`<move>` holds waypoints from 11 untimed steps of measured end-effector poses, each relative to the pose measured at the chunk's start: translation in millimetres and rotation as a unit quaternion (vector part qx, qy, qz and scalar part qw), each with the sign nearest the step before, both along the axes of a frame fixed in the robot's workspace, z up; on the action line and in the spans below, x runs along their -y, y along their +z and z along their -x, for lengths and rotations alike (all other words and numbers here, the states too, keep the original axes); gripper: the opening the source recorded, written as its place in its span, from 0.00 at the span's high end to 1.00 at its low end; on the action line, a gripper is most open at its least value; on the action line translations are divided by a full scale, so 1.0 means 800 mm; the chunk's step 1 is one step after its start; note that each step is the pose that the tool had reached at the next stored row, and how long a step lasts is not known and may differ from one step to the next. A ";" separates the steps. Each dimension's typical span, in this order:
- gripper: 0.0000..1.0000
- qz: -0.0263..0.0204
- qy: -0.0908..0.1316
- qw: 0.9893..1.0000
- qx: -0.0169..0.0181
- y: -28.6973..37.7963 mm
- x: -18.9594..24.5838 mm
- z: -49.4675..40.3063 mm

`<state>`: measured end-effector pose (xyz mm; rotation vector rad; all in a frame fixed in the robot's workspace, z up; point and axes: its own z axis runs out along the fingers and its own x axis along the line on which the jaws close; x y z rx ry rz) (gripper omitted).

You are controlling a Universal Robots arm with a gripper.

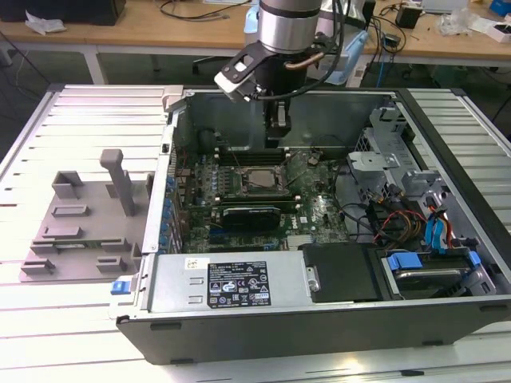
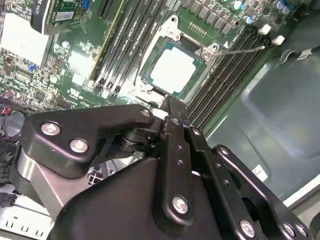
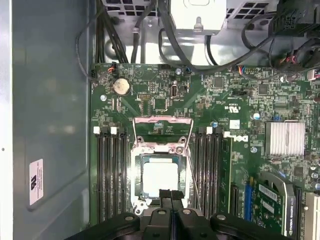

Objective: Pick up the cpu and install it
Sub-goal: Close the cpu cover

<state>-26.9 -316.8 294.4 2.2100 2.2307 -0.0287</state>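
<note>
The cpu (image 3: 161, 176), a flat square chip with a shiny silver top, lies in the motherboard socket (image 3: 136, 172) inside the open computer case; it also shows in the second wrist view (image 2: 172, 69) and the exterior view (image 1: 260, 182). The socket's metal load frame (image 3: 162, 134) stands flipped open beside it. My gripper (image 3: 171, 196) hangs just above the cpu's near edge, its two black fingers pressed together with nothing between them. The exterior view has the gripper (image 1: 278, 132) low inside the case over the board's back part.
Rows of memory slots (image 3: 109, 175) flank the socket on both sides. A graphics card (image 1: 251, 215) lies in front of the socket. A grey plastic holder tray (image 1: 80, 223) sits on the slatted table at the exterior view's left. Drive bays and cables (image 1: 399, 215) fill the case's right.
</note>
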 end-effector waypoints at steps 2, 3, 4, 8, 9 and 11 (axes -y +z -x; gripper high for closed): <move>0.89 0.000 0.000 1.000 0.000 0.0026 0.0000 -0.013; 0.89 0.000 0.000 1.000 0.000 0.0026 0.0000 -0.024; 0.89 0.000 0.000 1.000 0.000 0.0026 0.0000 -0.034; 0.89 0.000 0.000 1.000 -0.001 0.0025 -0.0001 -0.066; 0.89 0.000 0.000 1.000 -0.001 0.0025 -0.0001 -0.072; 0.89 0.001 0.000 1.000 -0.001 0.0025 -0.0002 -0.083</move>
